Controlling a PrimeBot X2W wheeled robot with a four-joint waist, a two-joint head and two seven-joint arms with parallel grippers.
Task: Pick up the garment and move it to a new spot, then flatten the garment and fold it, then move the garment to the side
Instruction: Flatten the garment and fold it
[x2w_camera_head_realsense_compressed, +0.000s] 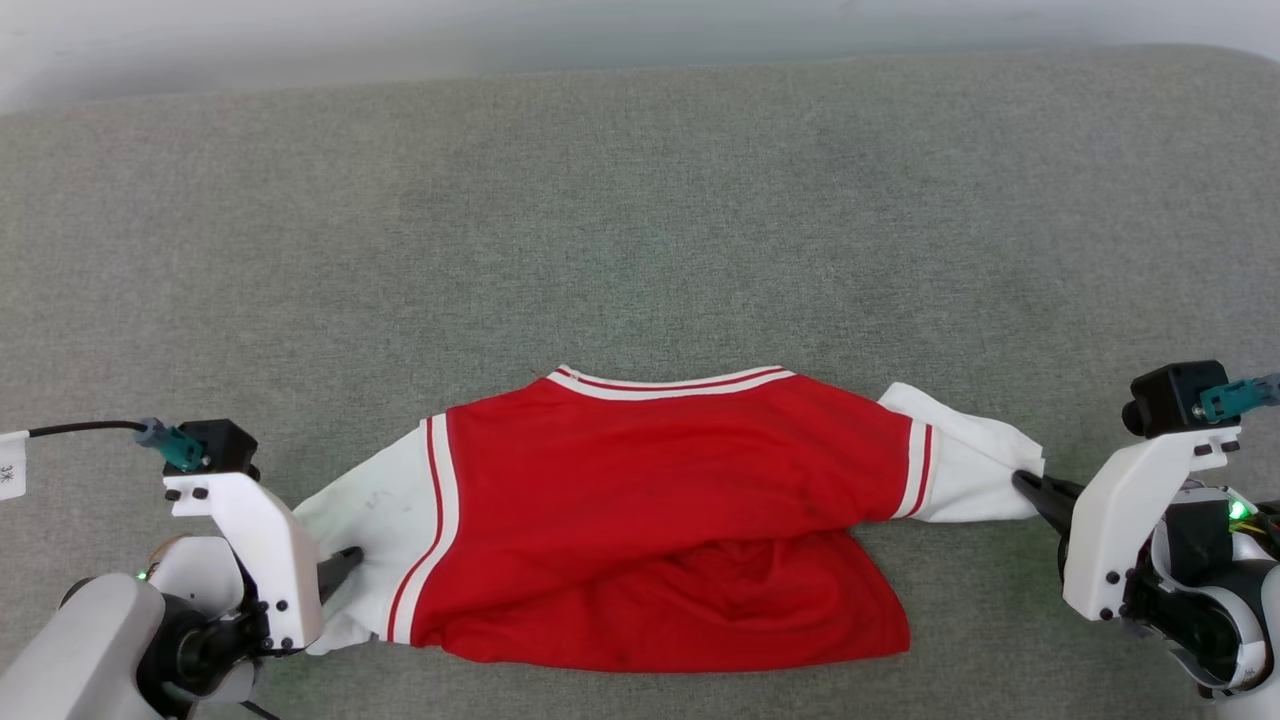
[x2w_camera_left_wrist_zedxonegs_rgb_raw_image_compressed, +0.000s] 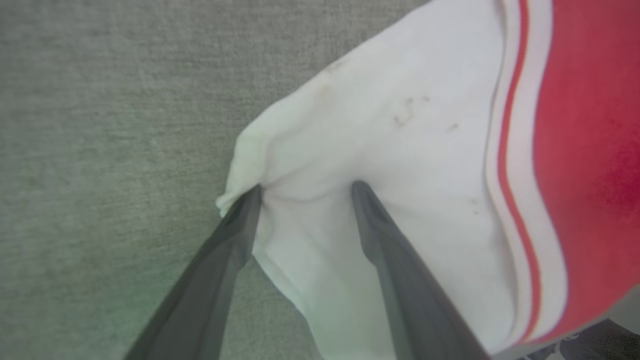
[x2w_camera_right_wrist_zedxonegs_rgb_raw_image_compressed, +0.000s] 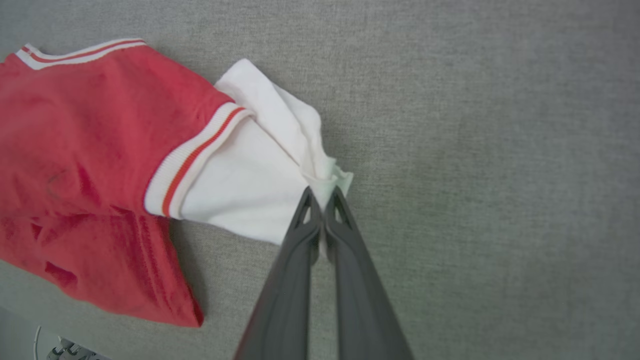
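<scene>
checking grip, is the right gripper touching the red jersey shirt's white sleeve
Touching: the right wrist view shows the right gripper pinched shut on the white sleeve.

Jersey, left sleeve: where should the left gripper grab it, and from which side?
Grip the left sleeve at its outer cuff edge, coming in from the left of the jersey. The cuff bunches into a fold there, and the open left gripper straddles it, mirroring the right gripper pinching the right sleeve.

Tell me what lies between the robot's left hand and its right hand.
The garment, stretched sleeve to sleeve, in the head view; the left hand is open at one white sleeve, the right hand pinches the other.
</scene>
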